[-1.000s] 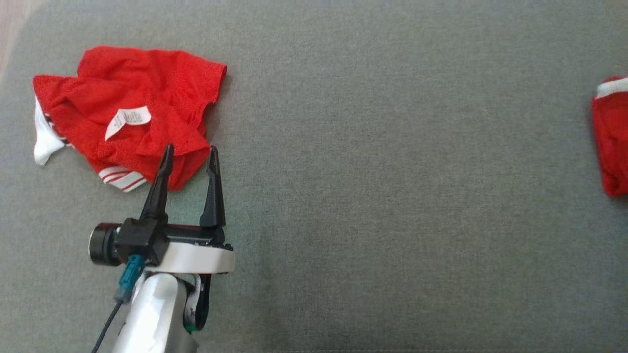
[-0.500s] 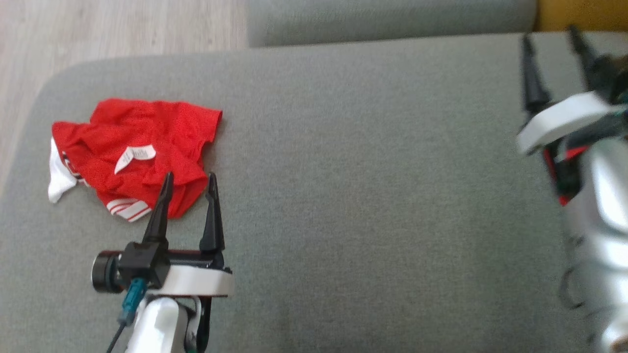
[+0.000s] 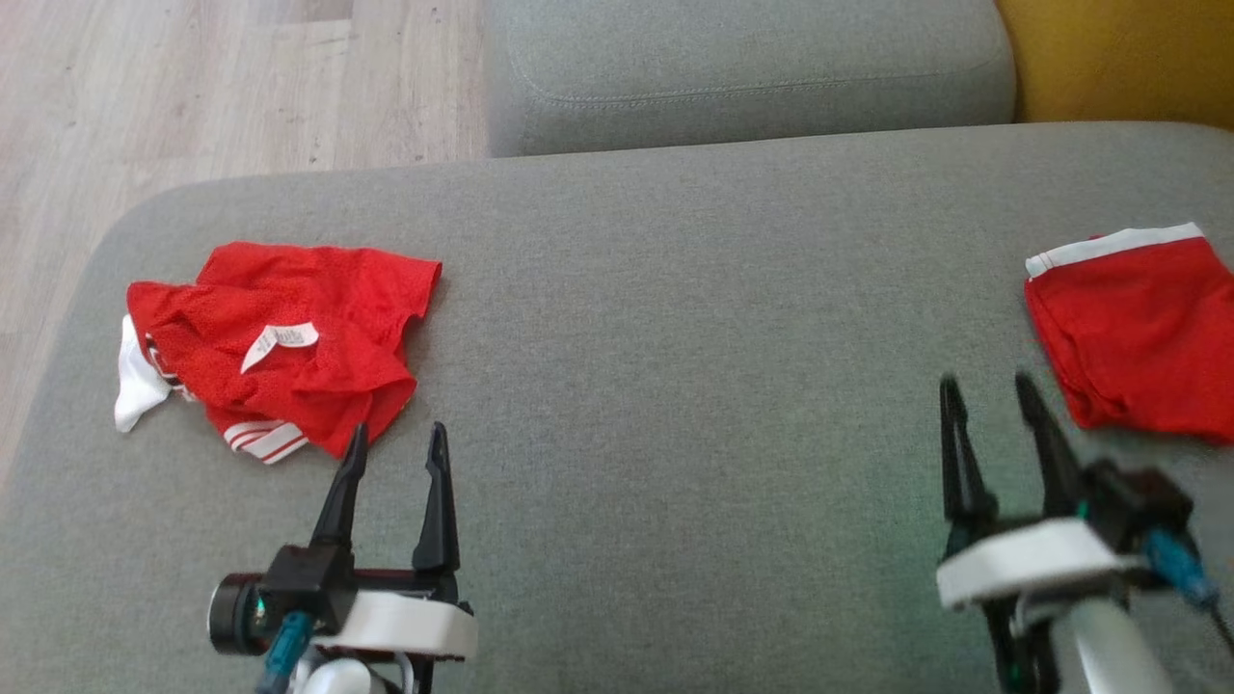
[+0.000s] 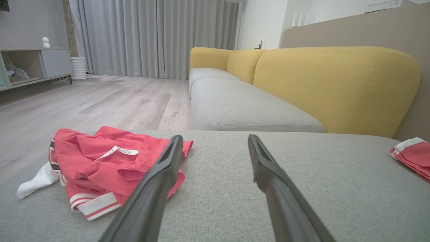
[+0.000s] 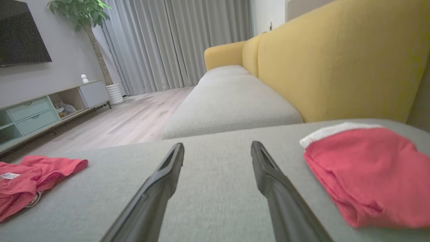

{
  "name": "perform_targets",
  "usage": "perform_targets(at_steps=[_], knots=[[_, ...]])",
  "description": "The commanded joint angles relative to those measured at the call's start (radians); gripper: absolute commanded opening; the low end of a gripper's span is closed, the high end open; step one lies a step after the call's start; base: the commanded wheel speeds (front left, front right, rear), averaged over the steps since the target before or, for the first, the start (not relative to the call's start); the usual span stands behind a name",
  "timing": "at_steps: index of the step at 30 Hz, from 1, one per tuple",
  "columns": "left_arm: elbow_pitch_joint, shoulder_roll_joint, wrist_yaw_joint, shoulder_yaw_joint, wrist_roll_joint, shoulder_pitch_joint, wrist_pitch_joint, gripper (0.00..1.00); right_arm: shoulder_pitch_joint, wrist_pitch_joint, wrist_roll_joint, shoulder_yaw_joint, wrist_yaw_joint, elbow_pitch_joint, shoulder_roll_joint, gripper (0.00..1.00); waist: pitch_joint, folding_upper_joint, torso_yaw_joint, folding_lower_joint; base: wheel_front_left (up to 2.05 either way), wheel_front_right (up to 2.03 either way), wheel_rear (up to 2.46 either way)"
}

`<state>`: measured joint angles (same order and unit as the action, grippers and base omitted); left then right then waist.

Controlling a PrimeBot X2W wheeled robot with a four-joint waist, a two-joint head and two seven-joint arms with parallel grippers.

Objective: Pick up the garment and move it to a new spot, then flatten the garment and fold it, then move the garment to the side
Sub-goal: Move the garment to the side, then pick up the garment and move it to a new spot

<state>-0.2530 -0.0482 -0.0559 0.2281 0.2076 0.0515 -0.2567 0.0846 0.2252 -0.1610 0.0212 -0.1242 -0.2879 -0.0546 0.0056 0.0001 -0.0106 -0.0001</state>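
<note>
My left gripper [image 3: 398, 434], spread and empty, sits just short of the crumpled red mesh garment [image 3: 280, 357] on the grey sofa cushion [image 3: 675, 337]; my right gripper [image 3: 985, 386], also spread, is well apart.

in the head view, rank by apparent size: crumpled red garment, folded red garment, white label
1. crumpled red garment
2. folded red garment, cut off by the picture's edge, so unsure against the first
3. white label, clearly smallest

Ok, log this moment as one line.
left gripper: open, empty | right gripper: open, empty | crumpled garment: left, untouched | folded garment: right
</note>
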Motion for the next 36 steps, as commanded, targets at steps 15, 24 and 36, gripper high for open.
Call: perform_targets(at_steps=[15,24,36], knots=[[0.033,-0.002,-0.017,-0.027,0.010,0.028,-0.005,1.00,-0.045,0.029,-0.035,0.063,-0.007,0.084,0.004,1.00,-0.007,-0.0001,-0.004,0.0001,0.00,0.00,0.00],[0.031,-0.002,-0.016,-0.025,0.009,0.033,-0.005,1.00,-0.057,0.030,-0.050,0.080,-0.007,0.095,0.004,1.00,-0.009,-0.0001,0.036,0.0001,0.00,0.00,0.00],[0.021,-0.007,-0.009,-0.037,-0.017,0.023,-0.005,1.00,-0.090,0.034,-0.078,0.166,-0.007,0.098,0.004,1.00,-0.041,-0.0001,0.240,0.0001,0.00,0.00,0.00]])
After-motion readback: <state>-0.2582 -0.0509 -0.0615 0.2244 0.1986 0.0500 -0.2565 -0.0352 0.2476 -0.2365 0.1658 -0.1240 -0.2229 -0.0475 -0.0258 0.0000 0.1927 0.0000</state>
